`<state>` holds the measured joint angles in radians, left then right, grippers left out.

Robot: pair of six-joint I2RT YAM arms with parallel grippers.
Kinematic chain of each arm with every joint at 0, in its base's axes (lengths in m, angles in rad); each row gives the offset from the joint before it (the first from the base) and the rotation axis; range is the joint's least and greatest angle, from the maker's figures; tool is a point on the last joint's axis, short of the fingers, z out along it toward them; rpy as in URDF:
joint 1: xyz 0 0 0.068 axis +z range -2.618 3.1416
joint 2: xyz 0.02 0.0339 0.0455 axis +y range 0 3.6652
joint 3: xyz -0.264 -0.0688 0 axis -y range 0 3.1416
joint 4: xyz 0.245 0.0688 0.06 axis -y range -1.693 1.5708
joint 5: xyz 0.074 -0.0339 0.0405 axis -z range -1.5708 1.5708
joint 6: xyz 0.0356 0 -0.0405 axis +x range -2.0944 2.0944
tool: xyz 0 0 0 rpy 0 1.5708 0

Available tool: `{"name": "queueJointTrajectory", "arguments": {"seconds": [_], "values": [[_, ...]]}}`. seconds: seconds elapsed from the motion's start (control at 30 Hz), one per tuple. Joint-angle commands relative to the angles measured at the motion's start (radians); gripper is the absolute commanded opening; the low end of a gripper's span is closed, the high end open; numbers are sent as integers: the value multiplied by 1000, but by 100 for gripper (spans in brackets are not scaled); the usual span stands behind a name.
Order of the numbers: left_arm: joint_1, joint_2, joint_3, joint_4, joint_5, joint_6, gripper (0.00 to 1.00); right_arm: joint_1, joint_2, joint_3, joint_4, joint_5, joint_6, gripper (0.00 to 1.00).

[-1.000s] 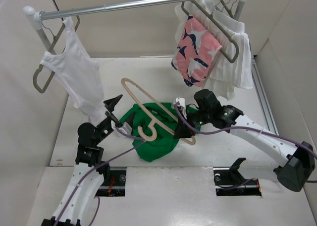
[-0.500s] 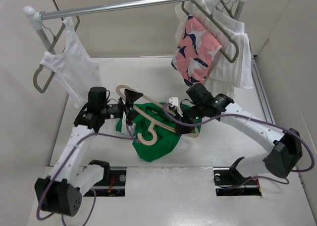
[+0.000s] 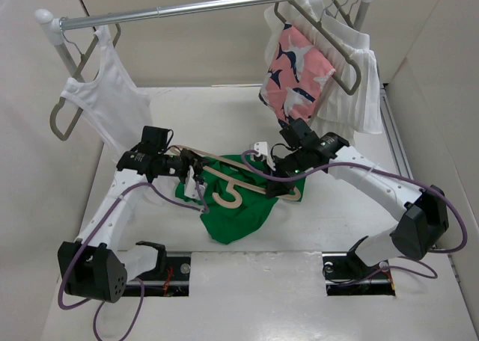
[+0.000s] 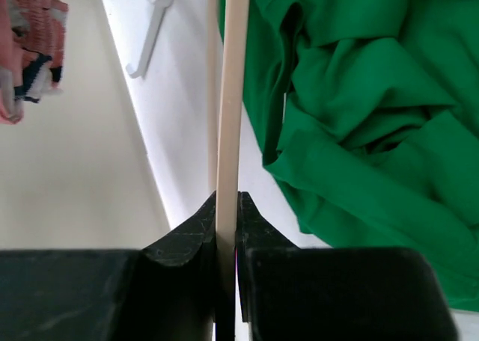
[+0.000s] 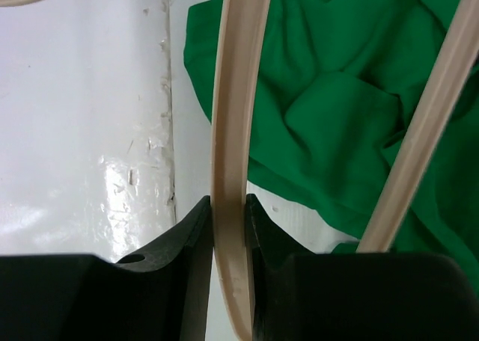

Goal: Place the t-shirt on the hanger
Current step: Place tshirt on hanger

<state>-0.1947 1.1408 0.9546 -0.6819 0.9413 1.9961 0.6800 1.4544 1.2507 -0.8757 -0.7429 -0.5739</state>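
The green t-shirt (image 3: 241, 210) lies crumpled on the white table. Over it, a little above the cloth, the pale beige hanger (image 3: 247, 178) is held almost level, its hook (image 3: 228, 197) pointing toward the arms. My left gripper (image 3: 193, 165) is shut on the hanger's left end. In the left wrist view the thin bar (image 4: 232, 94) runs straight out from between the fingers (image 4: 191, 232), with the t-shirt (image 4: 359, 117) to its right. My right gripper (image 3: 278, 173) is shut on the right arm of the hanger (image 5: 236, 131), with the t-shirt (image 5: 337, 117) below it.
A clothes rail (image 3: 202, 7) spans the back. A white tank top (image 3: 112, 109) hangs on a grey hanger at its left end. At its right end hang a pink patterned garment (image 3: 296, 75) and a white garment (image 3: 352, 94). Side walls close in the table (image 3: 352, 221).
My left arm swung in from the near left to the hanger's left end and shut on it. The right gripper kept its grip while the hanger sank lower and flatter over the t-shirt.
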Motion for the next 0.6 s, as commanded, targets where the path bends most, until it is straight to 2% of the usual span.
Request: {"name": "queueJointTrajectory", "arguments": {"seconds": [0.0,0.03,0.07,0.1,0.17,0.2,0.23,0.27,0.33,0.43,0.57], "values": [[-2,-49,-28,39,40,41,0,-8,-6,72,11,17,-32,0],[-2,-49,-28,39,40,24,0,-8,-6,72,23,29,-32,0],[-2,-49,-28,39,51,0,0,-8,-15,82,23,39,-23,8],[-2,-49,-28,39,60,-34,0,-8,-25,82,39,78,-14,33],[-2,-20,7,0,60,-92,0,21,-64,95,86,143,-4,59],[-2,-7,22,-22,83,-92,0,39,-86,95,105,243,-4,71],[-2,5,48,-42,96,-109,0,83,-107,95,160,293,-4,89],[-2,17,61,-56,108,-153,0,108,-156,63,196,348,-17,100],[8,53,87,-109,149,-189,0,148,-209,14,324,480,-26,100],[8,109,142,-232,175,-163,0,185,-285,-85,441,612,-26,100],[8,143,174,-308,221,-169,0,185,-283,-109,555,619,-52,100]]}}
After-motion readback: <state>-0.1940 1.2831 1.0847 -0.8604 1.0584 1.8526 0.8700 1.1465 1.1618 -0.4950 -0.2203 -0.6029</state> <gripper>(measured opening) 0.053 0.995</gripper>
